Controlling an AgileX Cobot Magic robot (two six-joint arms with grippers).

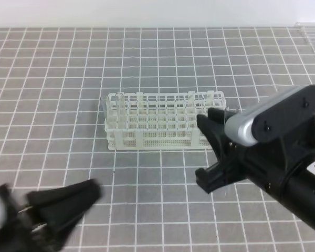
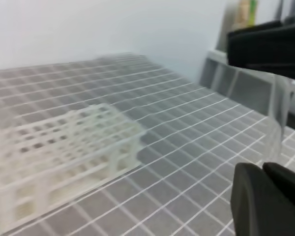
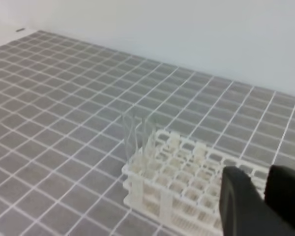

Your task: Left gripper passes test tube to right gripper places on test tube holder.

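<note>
The white test tube holder [image 1: 163,122] stands mid-table, and it is blurred at the left of the left wrist view [image 2: 64,147]. Clear tubes [image 3: 136,132] stand in its left end. My left gripper [image 1: 92,191] is motion-blurred at the lower left, short of the rack. Its fingers [image 2: 250,201] sit close together, and they are empty. My right gripper [image 1: 206,151] hovers at the rack's right end, closed on a clear test tube, with its fingertips [image 3: 238,196] low in its own wrist view.
A grey mat with a white grid [image 1: 52,94] covers the table. A white wall [image 3: 187,29] runs along the back. A light raised edge [image 2: 221,69] borders the mat on the right side.
</note>
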